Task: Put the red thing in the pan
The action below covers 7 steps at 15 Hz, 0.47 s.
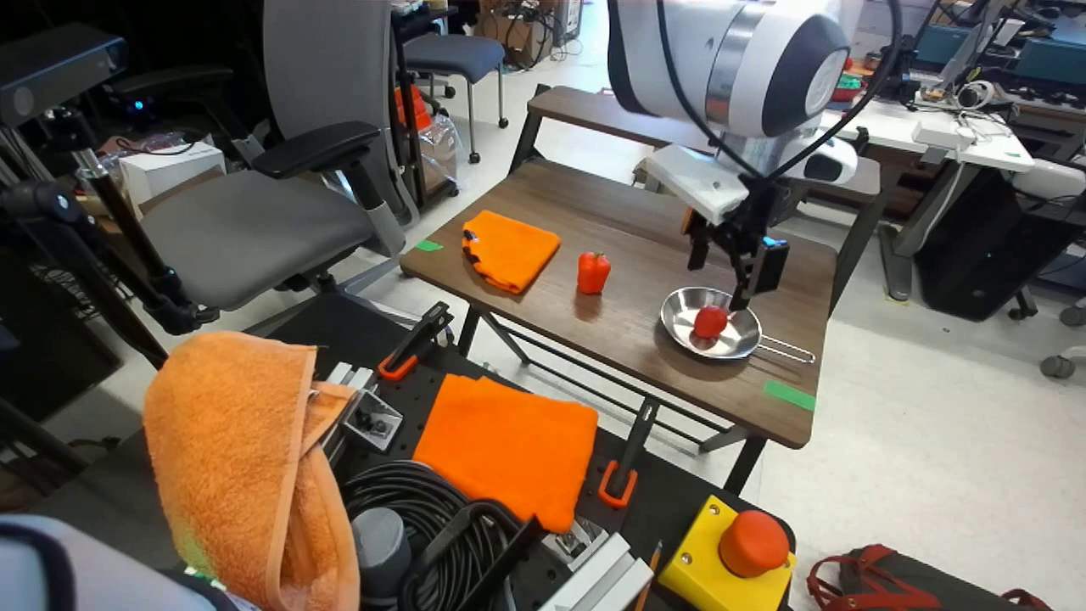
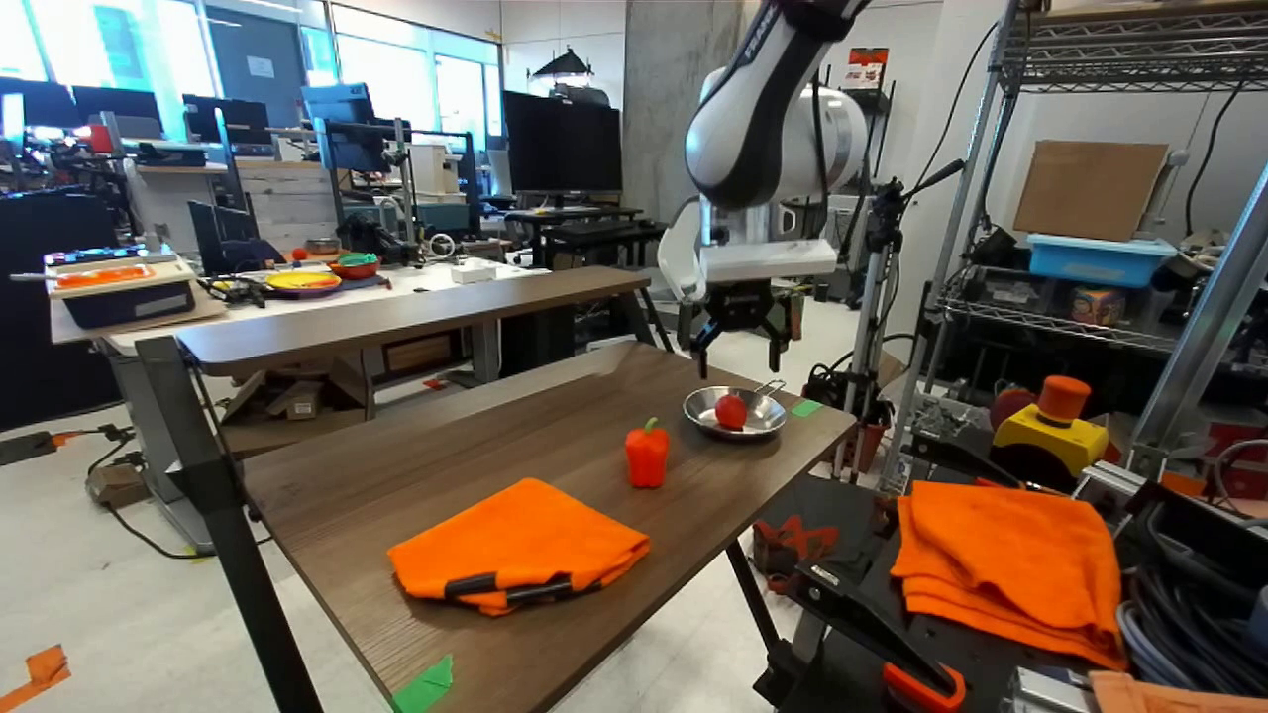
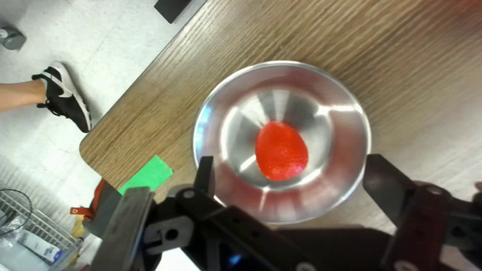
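The red thing point(image 1: 710, 322) is a small, smooth, roundish object resting inside the silver pan point(image 1: 745, 331). In an exterior view the red thing point(image 2: 731, 412) sits near the middle of the pan point(image 2: 768, 420). In the wrist view the red thing point(image 3: 281, 151) lies on the pan's floor, with the pan's wall point(image 3: 346, 131) all around it. My gripper point(image 3: 290, 160) is open and empty, its fingers wide apart. In both exterior views the gripper point(image 1: 719, 282) hangs above the pan, apart from the red thing; it points down point(image 2: 739, 368).
A red-orange bell pepper point(image 1: 593, 273) stands upright on the wooden table beside the pan. A folded orange cloth point(image 1: 512, 250) lies farther along. The pan's wire handle point(image 1: 787, 348) points toward the table's end, near green tape point(image 1: 789, 395). A raised shelf point(image 2: 426, 312) runs along one table side.
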Motion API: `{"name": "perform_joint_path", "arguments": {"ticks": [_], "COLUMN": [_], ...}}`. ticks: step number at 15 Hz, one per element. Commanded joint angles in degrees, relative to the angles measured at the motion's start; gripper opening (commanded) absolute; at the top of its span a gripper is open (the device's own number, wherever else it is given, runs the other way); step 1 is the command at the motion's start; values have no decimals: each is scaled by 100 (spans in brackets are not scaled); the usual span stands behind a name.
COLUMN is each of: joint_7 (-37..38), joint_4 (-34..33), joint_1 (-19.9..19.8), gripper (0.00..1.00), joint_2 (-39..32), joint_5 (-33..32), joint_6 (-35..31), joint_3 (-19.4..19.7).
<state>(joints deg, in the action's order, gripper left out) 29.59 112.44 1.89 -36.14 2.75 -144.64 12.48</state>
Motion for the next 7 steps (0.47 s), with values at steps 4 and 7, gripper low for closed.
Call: {"name": "perform_joint_path", "arguments": {"ticks": [4, 7], "joint_7": [-938, -970], "joint_4": [632, 901], "joint_1": [-488, -516], "gripper": [100, 100], "joint_2": [1340, 2018], "joint_5": [619, 618], "joint_6": [464, 1014], "joint_3": [-478, -503]}}
